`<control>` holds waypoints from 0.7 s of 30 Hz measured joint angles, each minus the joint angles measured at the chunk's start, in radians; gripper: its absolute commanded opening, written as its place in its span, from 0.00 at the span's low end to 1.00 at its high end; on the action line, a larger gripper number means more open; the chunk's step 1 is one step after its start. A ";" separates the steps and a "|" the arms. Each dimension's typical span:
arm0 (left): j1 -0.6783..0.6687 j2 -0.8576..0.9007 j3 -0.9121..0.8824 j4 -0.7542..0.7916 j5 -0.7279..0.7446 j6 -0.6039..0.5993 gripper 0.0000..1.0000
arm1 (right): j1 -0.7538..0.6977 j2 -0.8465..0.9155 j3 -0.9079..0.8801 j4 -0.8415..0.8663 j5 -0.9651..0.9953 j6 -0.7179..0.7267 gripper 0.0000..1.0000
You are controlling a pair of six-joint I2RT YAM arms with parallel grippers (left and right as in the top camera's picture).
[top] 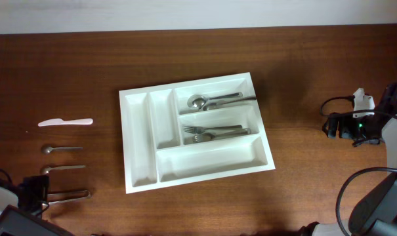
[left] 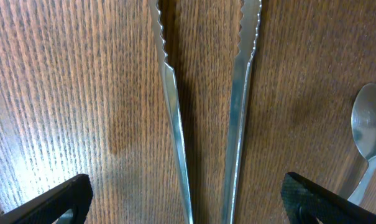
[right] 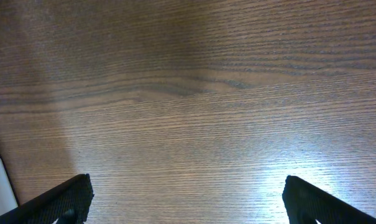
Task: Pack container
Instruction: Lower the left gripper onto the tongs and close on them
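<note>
The white five-compartment container (top: 142, 141) lies mid-table, holding spoons (top: 208, 100) in one wide compartment and forks (top: 211, 133) in another. Metal tongs (top: 70, 195) lie at the front left; in the left wrist view their two serrated arms (left: 203, 112) run between my open left gripper's (left: 188, 199) fingers, which straddle them without touching. My left gripper (top: 35, 191) sits toward the tongs' serrated end. My right gripper (right: 188, 196) is open and empty over bare wood at the far right (top: 339, 126).
Left of the container lie a white plastic knife (top: 65, 122) and two metal spoons (top: 60, 149) (top: 62, 169); one spoon bowl shows in the left wrist view (left: 369, 124). Cables loop by the right arm (top: 362, 180).
</note>
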 measured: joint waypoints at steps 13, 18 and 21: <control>0.000 0.025 0.000 0.000 -0.014 -0.040 0.99 | 0.000 0.000 0.000 0.000 0.000 0.000 0.99; 0.000 0.053 -0.001 -0.005 -0.014 -0.061 0.99 | 0.000 0.000 0.000 0.000 0.000 0.000 0.99; 0.000 0.054 -0.002 -0.004 -0.014 -0.068 0.99 | 0.000 0.000 0.000 0.000 0.000 0.000 0.99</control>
